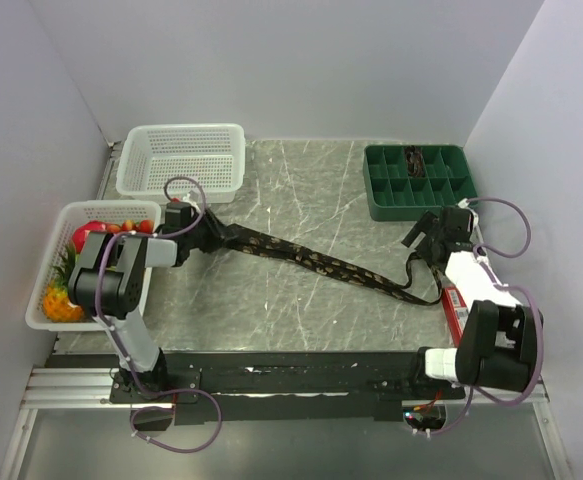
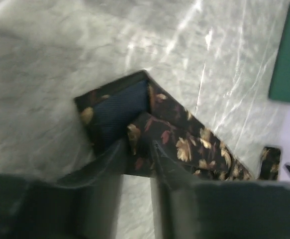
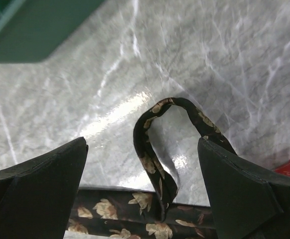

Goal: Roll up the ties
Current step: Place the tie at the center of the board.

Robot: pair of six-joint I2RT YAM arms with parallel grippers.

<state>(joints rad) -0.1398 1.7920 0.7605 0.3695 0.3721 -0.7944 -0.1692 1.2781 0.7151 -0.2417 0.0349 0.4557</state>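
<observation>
One dark tie [image 1: 311, 260] with tan leaf speckles lies diagonally across the marble table, from the left gripper to the front right. My left gripper [image 1: 199, 232] is low at the tie's wide end. In the left wrist view that end [image 2: 120, 107] is folded back and shows its blue lining, and the gripper [image 2: 139, 144] has its fingers partly open around the fabric's edge. My right gripper [image 1: 426, 238] hovers over the narrow end. In the right wrist view it [image 3: 142, 144] is wide open and the narrow end [image 3: 149, 149] stands in a loop between the fingers, untouched.
An empty white basket [image 1: 181, 160] stands at the back left. A second white basket [image 1: 66, 215] with toy fruit is at the left edge. A green compartment tray [image 1: 418, 185] is at the back right with something dark in one cell. A red flat object [image 1: 453, 305] lies by the right arm.
</observation>
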